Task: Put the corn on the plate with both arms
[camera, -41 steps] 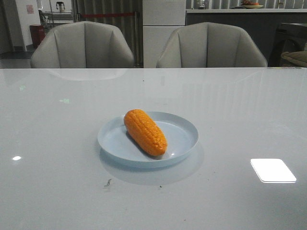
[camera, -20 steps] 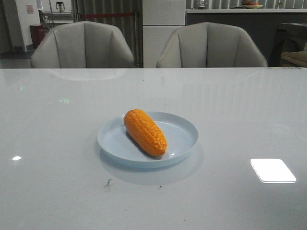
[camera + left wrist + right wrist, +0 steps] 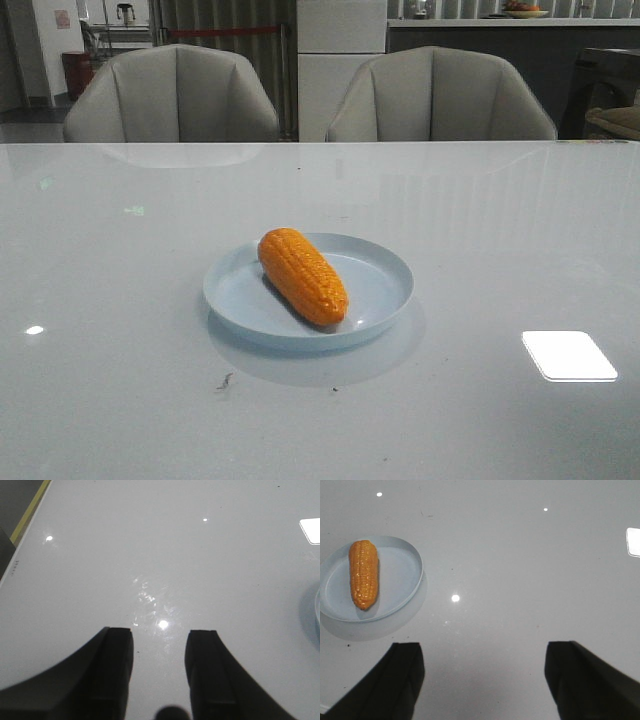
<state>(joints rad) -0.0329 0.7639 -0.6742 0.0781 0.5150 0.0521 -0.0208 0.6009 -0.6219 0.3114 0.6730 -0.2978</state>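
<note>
No legible text, brand, number or sign in any view. The table (image 3: 15, 569) edge in the left wrist view carries a small dark printed mark, too small to read. A pinkish notice on the far wall (image 3: 62, 18) is blurred beyond reading.

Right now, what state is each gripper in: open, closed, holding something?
Left gripper: open, holding nothing, over bare table.
Right gripper: open wide, holding nothing; the corn lies on the plate.
</note>
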